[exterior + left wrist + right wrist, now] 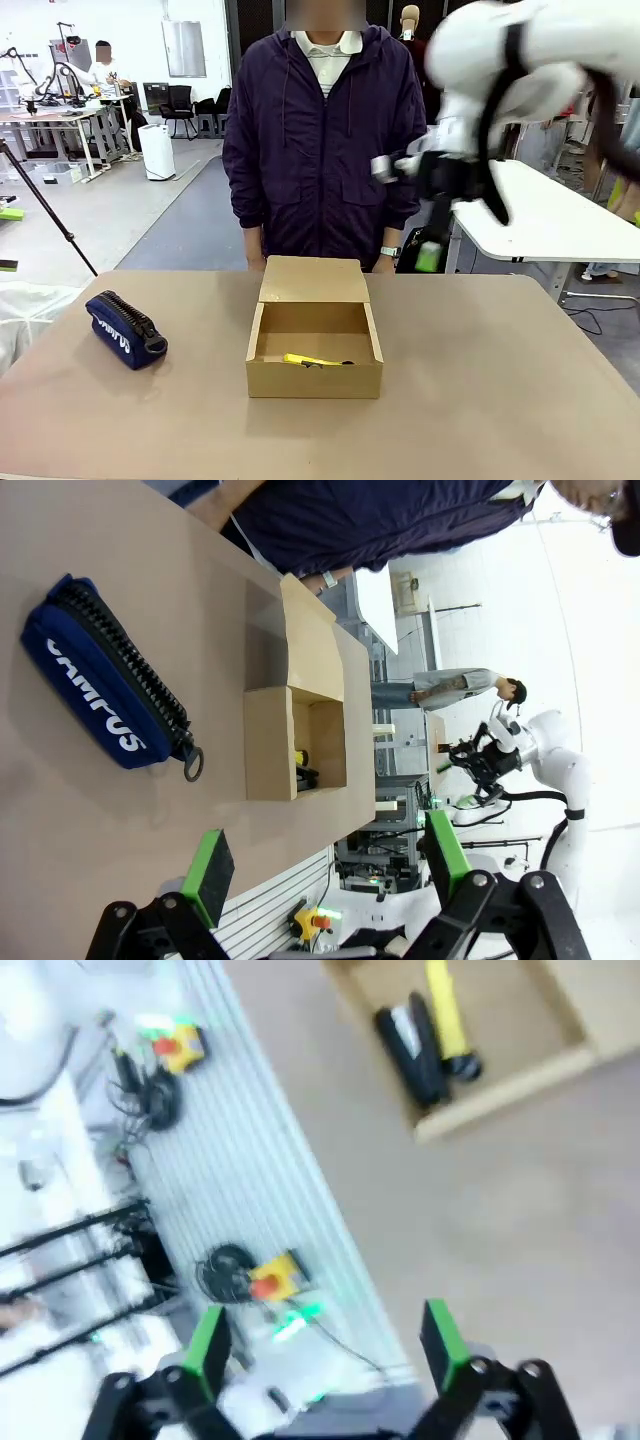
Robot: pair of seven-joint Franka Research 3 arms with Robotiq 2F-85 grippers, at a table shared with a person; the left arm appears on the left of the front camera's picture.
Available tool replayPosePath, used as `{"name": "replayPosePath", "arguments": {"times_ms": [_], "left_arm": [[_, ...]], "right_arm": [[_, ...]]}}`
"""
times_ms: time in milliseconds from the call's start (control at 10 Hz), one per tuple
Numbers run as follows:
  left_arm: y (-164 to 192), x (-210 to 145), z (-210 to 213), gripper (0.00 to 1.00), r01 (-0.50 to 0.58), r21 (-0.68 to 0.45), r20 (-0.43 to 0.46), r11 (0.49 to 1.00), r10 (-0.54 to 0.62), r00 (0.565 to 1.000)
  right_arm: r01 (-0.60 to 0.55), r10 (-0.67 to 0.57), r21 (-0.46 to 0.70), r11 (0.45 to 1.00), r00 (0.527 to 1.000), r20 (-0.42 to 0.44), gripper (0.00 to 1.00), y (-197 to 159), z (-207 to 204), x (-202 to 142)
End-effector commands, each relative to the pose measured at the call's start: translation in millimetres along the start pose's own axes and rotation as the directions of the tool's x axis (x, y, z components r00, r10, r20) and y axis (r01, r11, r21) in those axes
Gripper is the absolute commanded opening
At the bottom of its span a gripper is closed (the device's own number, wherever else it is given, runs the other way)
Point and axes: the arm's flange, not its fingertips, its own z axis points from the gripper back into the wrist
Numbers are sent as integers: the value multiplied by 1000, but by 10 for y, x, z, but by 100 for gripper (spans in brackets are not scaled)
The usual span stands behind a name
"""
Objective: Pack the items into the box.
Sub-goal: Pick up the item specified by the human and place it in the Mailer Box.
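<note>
Utility knife (447, 1015) and black gadget (410, 1045) lie inside the box (313, 380) — packing apparently done — so we find the right gripper (325, 1335), high beside it, and the left gripper (328, 858), off to its side, spread wide, empty.

box (314, 381) mouth open upward, flap (314, 280) back | pouch (125, 330) well left | person (320, 150) behind | table (500, 380) right free

knife (312, 360) in box (314, 381), pouch (125, 330) left of it
</note>
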Motion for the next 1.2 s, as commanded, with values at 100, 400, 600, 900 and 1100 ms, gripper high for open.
{"name": "replayPosePath", "arguments": {"times_ms": [100,400,600,900,1100], "left_arm": [[-5,-7,22,100,16,-2,-12,1000,-16,1000],[-5,-7,22,100,16,-2,-12,1000,-16,1000],[-5,-7,22,100,16,-2,-12,1000,-16,1000],[-5,-7,22,100,16,-2,-12,1000,-16,1000],[-5,-7,22,100,16,-2,-12,1000,-16,1000]], "right_arm": [[200,-354,374,906,841,409,100,-354,-176,-1301],[180,-501,479,859,492,712,100,-247,-571,-2282],[226,-494,440,869,368,787,100,-186,-537,-2393],[211,-528,531,821,637,563,100,-449,-558,-2483],[211,-528,531,821,637,563,100,-449,-558,-2483]]}}
